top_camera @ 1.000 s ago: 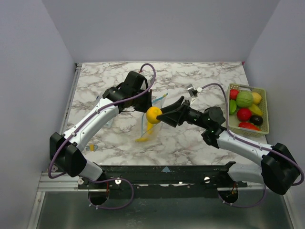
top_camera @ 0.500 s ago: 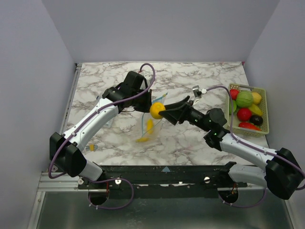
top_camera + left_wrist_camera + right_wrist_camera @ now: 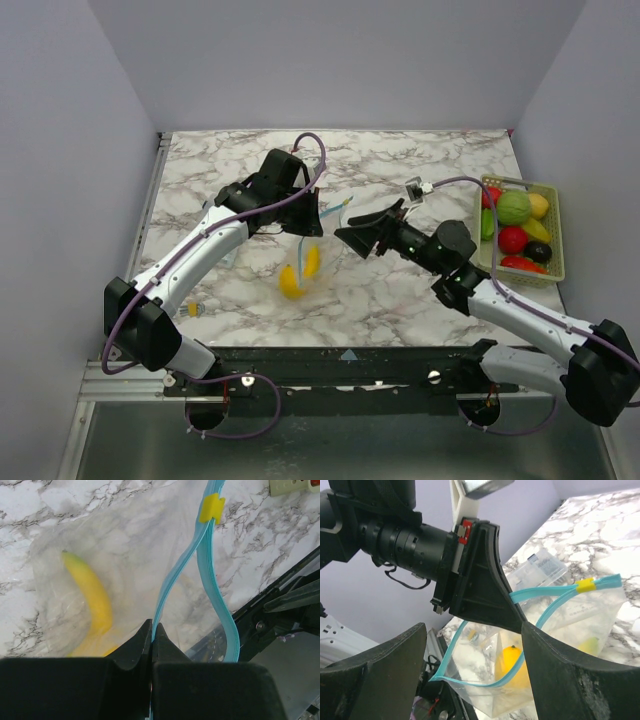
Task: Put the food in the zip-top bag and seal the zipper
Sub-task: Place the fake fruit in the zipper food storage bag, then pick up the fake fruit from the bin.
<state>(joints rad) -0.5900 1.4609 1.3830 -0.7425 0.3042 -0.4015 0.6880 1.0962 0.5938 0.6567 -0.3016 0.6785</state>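
The zip-top bag (image 3: 303, 268) hangs open at mid-table, and my left gripper (image 3: 313, 222) is shut on its teal zipper (image 3: 216, 585) at the mouth edge. The left wrist view shows the jaws (image 3: 152, 628) pressed tight on the strip, with a yellow slider tab (image 3: 211, 507) farther along it. Inside the bag lie a banana (image 3: 93, 594) and a round yellow fruit (image 3: 513, 668). My right gripper (image 3: 347, 229) hovers just right of the bag mouth, open and empty. Its fingers (image 3: 380, 665) frame the open mouth (image 3: 470, 682).
A yellow-green mesh basket (image 3: 552, 232) at the right table edge holds several toy fruits, red, green, yellow and dark. A flat clear packet (image 3: 544, 568) lies to the left of the bag. A small item (image 3: 192, 310) sits near the left arm's base.
The round yellow fruit left my right gripper and dropped into the bag. The right gripper opened wider and drew back to the right. The left gripper kept its hold.
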